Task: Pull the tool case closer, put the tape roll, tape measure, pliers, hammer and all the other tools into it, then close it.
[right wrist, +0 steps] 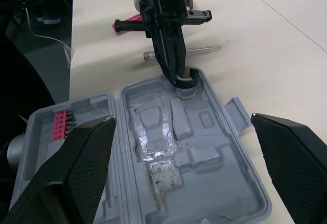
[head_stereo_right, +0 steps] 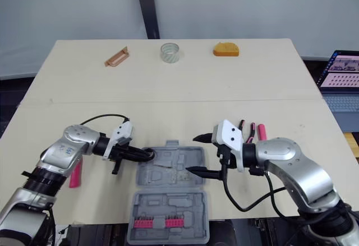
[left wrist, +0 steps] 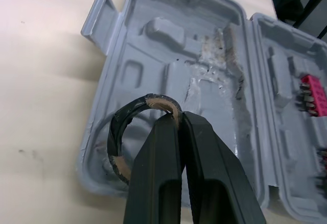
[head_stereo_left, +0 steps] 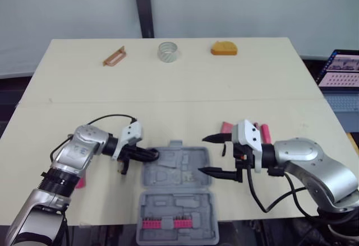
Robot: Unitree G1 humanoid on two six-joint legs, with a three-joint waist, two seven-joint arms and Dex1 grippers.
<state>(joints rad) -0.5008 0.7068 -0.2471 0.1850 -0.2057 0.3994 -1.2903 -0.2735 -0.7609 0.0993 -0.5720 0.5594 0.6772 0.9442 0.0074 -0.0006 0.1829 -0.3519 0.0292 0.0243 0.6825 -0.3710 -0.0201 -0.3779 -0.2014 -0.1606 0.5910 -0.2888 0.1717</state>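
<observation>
Tool case open | left hand pinching tape roll at its corner | right hand spread alongside

Silver arms, white wrist housings, black cables, black-fingered end effectors.

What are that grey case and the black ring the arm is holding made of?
The case looks like moulded plastic, matte grey, judging by its formed recesses and latch tab. The tape roll in the left gripper looks like glossy black tape, probably vinyl, wound on a brownish core that may be cardboard.
</observation>
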